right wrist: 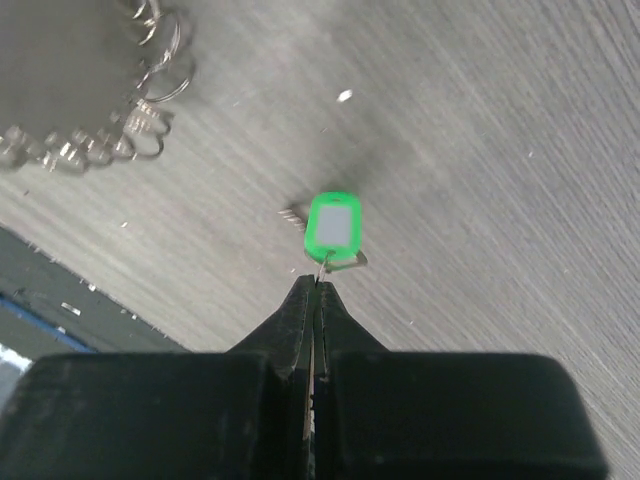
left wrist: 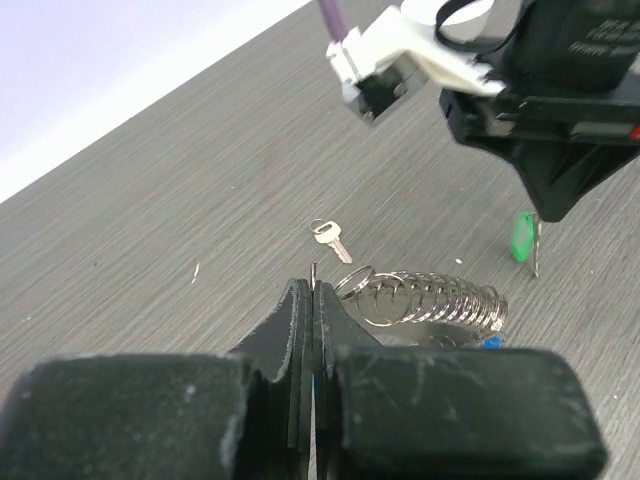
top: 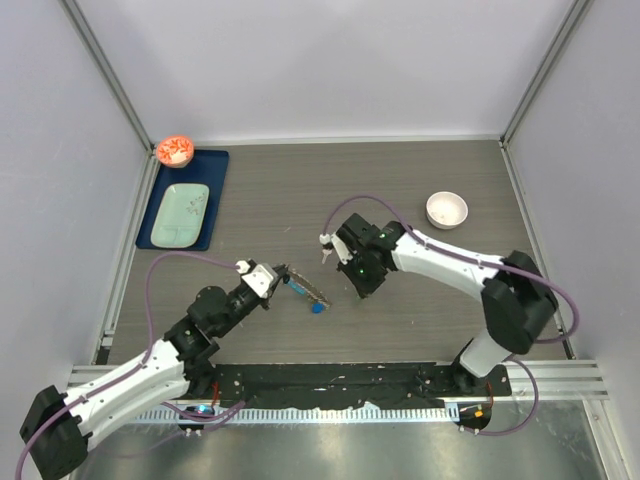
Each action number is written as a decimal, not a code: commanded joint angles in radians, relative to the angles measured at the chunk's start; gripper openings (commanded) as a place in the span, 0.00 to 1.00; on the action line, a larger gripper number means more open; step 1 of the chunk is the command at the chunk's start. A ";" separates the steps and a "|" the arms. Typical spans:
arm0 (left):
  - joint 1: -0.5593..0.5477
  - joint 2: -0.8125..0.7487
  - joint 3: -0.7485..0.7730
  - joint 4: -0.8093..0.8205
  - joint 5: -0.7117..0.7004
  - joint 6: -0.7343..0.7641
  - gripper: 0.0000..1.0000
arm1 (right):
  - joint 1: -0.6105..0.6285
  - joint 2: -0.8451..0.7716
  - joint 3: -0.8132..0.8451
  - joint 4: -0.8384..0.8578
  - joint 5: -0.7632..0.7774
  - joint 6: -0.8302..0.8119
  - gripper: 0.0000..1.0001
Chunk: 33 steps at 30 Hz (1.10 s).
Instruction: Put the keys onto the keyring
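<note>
In the left wrist view my left gripper (left wrist: 313, 285) is shut on a thin end of the keyring (left wrist: 430, 300), a loop of silvery rings held up above the table with a small blue tag (left wrist: 490, 342). From above, the keyring (top: 305, 290) stretches right from the left gripper (top: 285, 274). My right gripper (right wrist: 318, 282) is shut on the small ring of the green-headed key (right wrist: 333, 228), which hangs just above the table to the right of the keyring. The plain silver key (left wrist: 330, 238) lies loose on the table beyond the keyring.
A white bowl (top: 446, 209) stands at the back right. A blue tray (top: 213, 165) at the back left carries a pale green plate (top: 180, 213), with an orange bowl (top: 175, 150) at its corner. White walls close in the table.
</note>
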 commanded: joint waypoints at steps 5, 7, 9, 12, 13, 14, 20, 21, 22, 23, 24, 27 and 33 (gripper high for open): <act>-0.005 -0.060 -0.007 0.021 -0.070 0.001 0.00 | -0.083 0.239 0.178 -0.041 -0.010 -0.070 0.01; -0.008 -0.083 -0.010 0.018 -0.080 0.001 0.00 | -0.094 0.270 0.214 -0.038 0.007 -0.096 0.01; -0.011 -0.097 -0.014 0.016 -0.093 0.001 0.00 | -0.109 0.310 0.244 -0.036 0.019 -0.116 0.01; -0.014 -0.122 -0.019 0.012 -0.105 0.000 0.00 | -0.120 0.345 0.278 -0.036 0.027 -0.139 0.01; -0.014 -0.129 -0.021 0.010 -0.108 0.000 0.00 | -0.123 0.351 0.286 -0.036 0.027 -0.143 0.01; -0.016 -0.132 -0.022 0.010 -0.108 0.003 0.00 | -0.124 0.362 0.290 -0.035 0.028 -0.146 0.01; -0.019 -0.125 -0.019 0.007 -0.111 0.003 0.00 | -0.126 0.386 0.297 -0.012 0.039 -0.155 0.02; -0.019 -0.123 -0.019 0.007 -0.111 0.003 0.00 | -0.126 0.386 0.291 -0.004 0.041 -0.155 0.04; -0.019 -0.125 -0.019 0.009 -0.108 0.003 0.00 | -0.126 0.386 0.289 0.005 0.044 -0.149 0.07; -0.020 -0.120 -0.019 0.009 -0.108 0.003 0.00 | -0.126 0.386 0.286 0.011 0.045 -0.149 0.08; -0.020 -0.122 -0.019 0.007 -0.110 0.003 0.00 | -0.126 0.383 0.283 0.014 0.047 -0.146 0.11; -0.020 -0.119 -0.019 0.009 -0.105 0.004 0.00 | -0.126 0.374 0.278 0.027 0.065 -0.140 0.18; -0.019 -0.114 -0.019 0.009 -0.102 0.004 0.00 | -0.123 0.272 0.252 0.079 0.081 -0.112 0.35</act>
